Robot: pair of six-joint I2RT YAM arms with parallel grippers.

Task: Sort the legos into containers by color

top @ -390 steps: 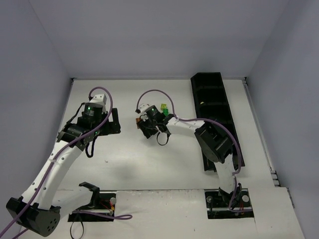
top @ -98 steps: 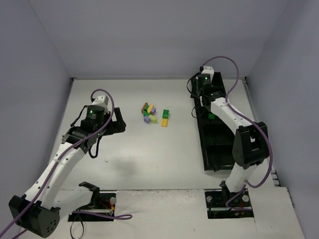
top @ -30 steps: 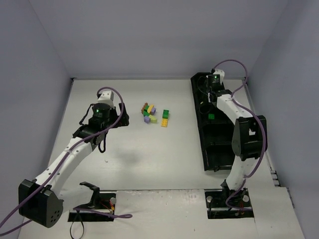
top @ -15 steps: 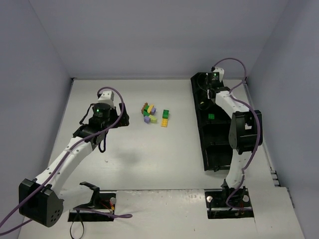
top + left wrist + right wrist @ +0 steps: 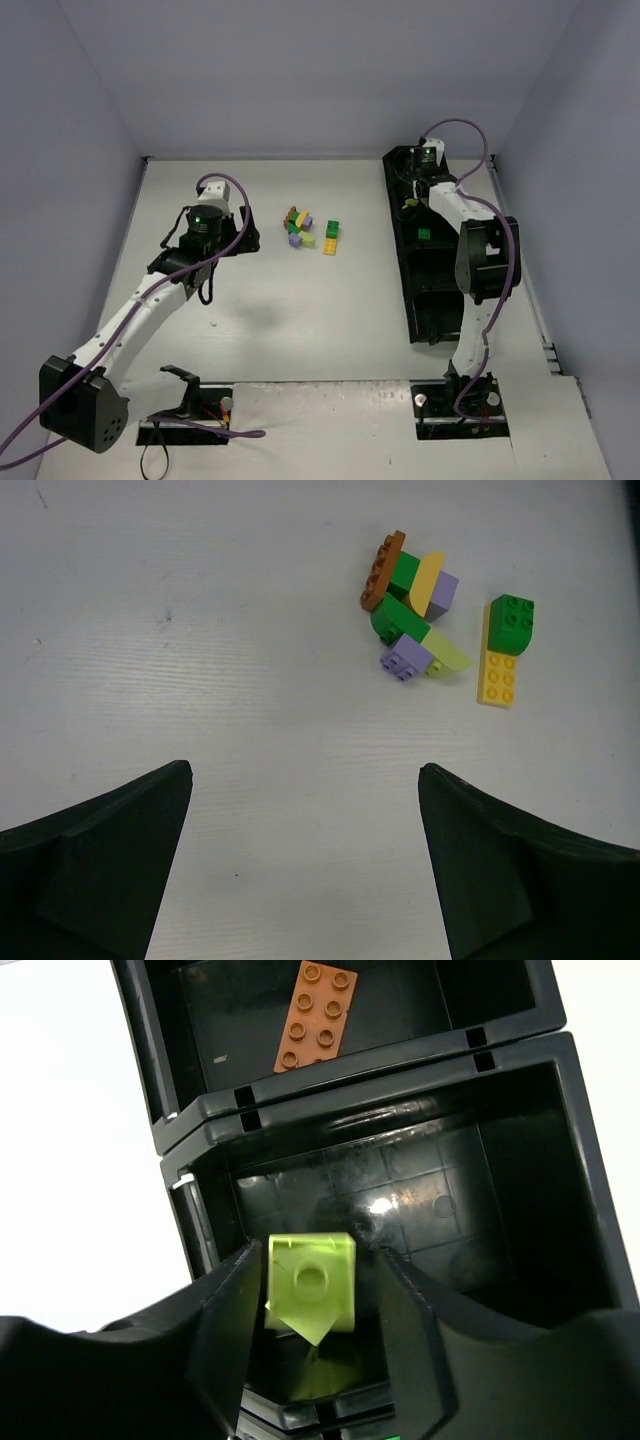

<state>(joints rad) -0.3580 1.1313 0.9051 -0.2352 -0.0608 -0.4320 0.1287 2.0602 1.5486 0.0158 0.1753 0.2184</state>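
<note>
My right gripper (image 5: 318,1260) hangs over the second compartment of the black tray (image 5: 350,1085). Its jaws stand apart around a lime lego (image 5: 310,1285), which rests against the left finger with a gap to the right finger. An orange-brown plate (image 5: 315,1015) lies in the end compartment. From above, this gripper (image 5: 412,200) is at the tray's far end, and a green lego (image 5: 424,235) lies in the third compartment. My left gripper (image 5: 305,772) is open and empty above the table, short of the lego pile (image 5: 420,610). Beside the pile lie a green brick (image 5: 512,625) and a yellow plate (image 5: 497,677).
The tray (image 5: 440,300) runs along the table's right side, near the right wall. The pile (image 5: 305,228) sits mid-table between the two arms. The left gripper (image 5: 243,240) is just left of it.
The right jaws have parted around the lime lego over the tray. The right wrist has moved from the pile to the tray's far end. The left arm has moved a little.
</note>
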